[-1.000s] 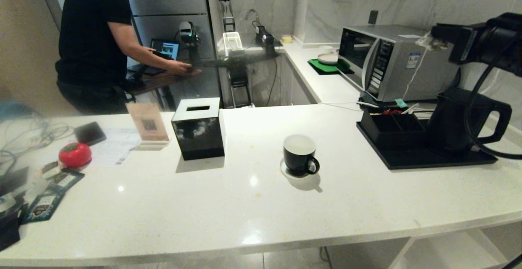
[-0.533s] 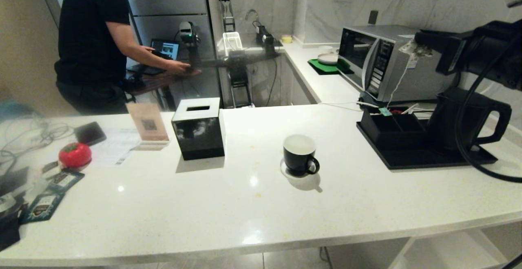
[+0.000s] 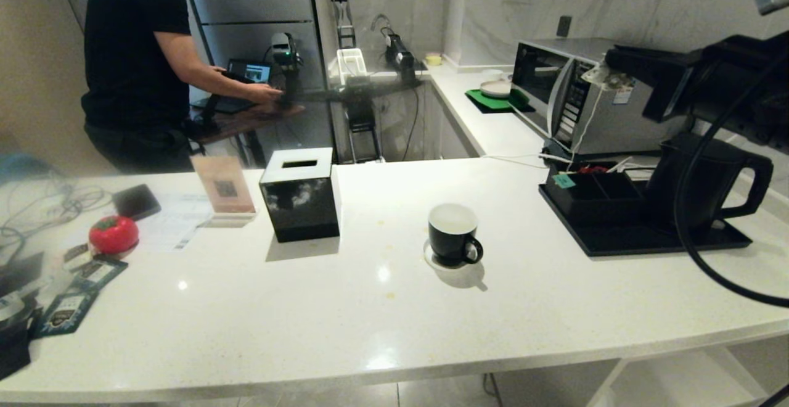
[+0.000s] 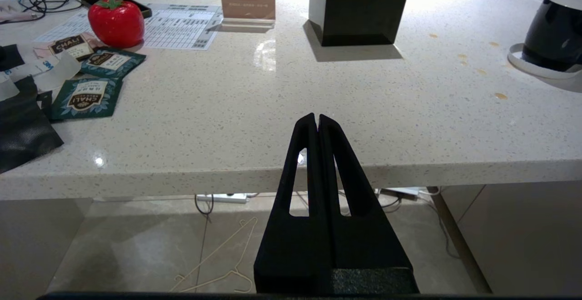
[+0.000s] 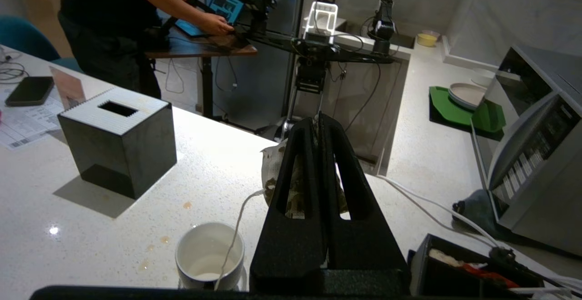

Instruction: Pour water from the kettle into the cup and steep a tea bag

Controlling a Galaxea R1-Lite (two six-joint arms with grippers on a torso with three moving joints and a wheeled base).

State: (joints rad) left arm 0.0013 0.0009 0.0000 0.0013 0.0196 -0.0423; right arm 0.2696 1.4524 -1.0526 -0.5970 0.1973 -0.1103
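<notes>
Hanging high at the right of the head view, the right gripper [image 3: 607,69] is pinched on the tea bag [image 3: 599,76], whose pale sachet sticks out at the fingertips in front of the microwave [image 3: 573,95]; a second ago the gripper sat further right and the sachet with it, so both have travelled left, toward the middle of the counter [image 3: 370,308]. The string drops from the sachet to the green tag [image 3: 563,180], which now dangles over the near-left corner of the black compartmented box [image 3: 585,194], having swung left from its earlier spot above the box's back edge. The kettle [image 3: 703,182] stands upright on the black tray, and the cup [image 3: 453,234] sits on its white coaster left of that tray, well below and left of the tea bag; neither has moved. The person [image 3: 132,68] at the far desk has leaned slightly back. In the left wrist view, the left gripper [image 4: 317,119] is held above counter height with its fingers pressed together on nothing, the cup [image 4: 552,36] far off at the side. In the right wrist view, the closed fingers [image 5: 334,172] clamp the tea bag [image 5: 273,172], and the string trails down across the cup's [image 5: 210,254] white inside.
</notes>
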